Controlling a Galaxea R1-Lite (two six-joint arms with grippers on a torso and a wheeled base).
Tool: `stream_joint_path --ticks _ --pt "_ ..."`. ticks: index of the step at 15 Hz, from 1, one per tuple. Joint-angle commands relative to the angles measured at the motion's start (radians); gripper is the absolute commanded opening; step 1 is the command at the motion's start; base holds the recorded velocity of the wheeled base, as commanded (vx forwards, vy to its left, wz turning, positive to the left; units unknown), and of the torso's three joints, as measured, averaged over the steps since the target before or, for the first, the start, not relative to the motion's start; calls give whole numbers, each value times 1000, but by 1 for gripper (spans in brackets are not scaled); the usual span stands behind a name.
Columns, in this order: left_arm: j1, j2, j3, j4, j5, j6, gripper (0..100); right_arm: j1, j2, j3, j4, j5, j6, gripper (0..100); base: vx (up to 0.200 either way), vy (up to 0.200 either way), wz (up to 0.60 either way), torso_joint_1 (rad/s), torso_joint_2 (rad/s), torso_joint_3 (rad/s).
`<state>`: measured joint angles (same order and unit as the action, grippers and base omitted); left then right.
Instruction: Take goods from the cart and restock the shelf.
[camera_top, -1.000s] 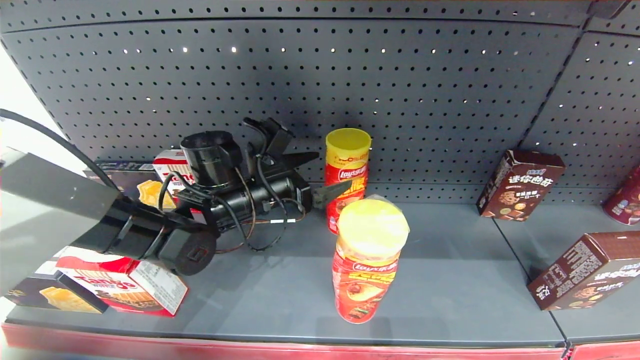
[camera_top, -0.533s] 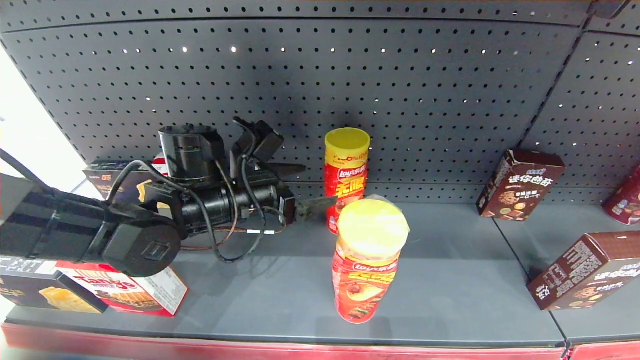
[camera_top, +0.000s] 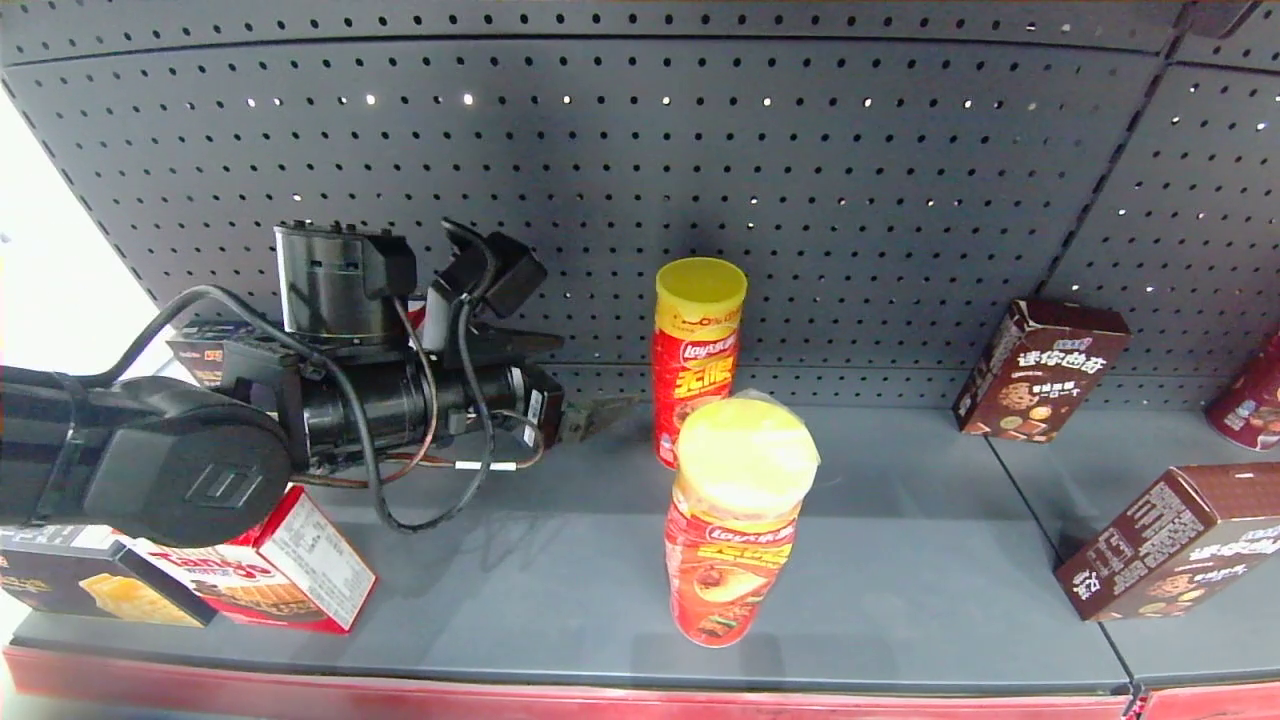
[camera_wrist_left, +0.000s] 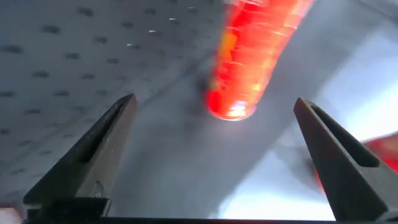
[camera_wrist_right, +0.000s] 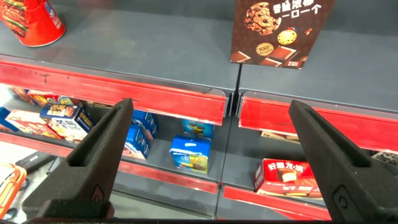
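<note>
Where the shelf (camera_top: 900, 560) starts at the far left, a dark box (camera_top: 100, 590) lies at the front edge with a red-and-white wafer box (camera_top: 300, 575) touching its right side. Above them the left arm reaches across. The left gripper (camera_top: 598, 372) hangs over the rear half of the shelf, empty, its fingers spread wide and aimed at the rear chip can (camera_top: 698, 360), stopping just short of it without touching. From the left wrist view the left gripper (camera_wrist_left: 214, 99) has that can (camera_wrist_left: 249, 56) as a blurred red shape beyond the gap between its fingers. The rear chip can stands upright with a yellow lid, close to the pegboard back panel (camera_top: 640, 150). Just before it, nearer the front edge, the front chip can (camera_top: 735, 520) also stands upright. Well to the right, a brown cookie box (camera_top: 1040, 370) stands near the back panel, and a second brown box (camera_top: 1170, 540) stands upright nearer the front. A dark red can (camera_top: 1250, 400) sits at the right edge. Seen from its wrist, the right gripper (camera_wrist_right: 211, 104) is empty, fingers wide apart, held before a red front rail (camera_wrist_right: 168, 93) with blue boxes (camera_wrist_right: 193, 152) on the level below.
</note>
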<state>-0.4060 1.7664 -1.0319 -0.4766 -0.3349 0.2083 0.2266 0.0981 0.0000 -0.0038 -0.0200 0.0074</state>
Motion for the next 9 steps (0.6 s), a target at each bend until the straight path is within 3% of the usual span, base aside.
stream_joint_path --ticks 1,3,9 --pt "-10 -4 -4 -4 4 26 100 0 2 0 -1 0 0 100 0 0 0 0 0 0" --pt "-28 15 -4 -7 0 56 100 0 2 0 -1 0 0 100 0 0 0 0 0 0" --pt "-77 113 -17 -88 20 71 100 0 2 0 -1 0 0 100 0 0 0 0 0 0"
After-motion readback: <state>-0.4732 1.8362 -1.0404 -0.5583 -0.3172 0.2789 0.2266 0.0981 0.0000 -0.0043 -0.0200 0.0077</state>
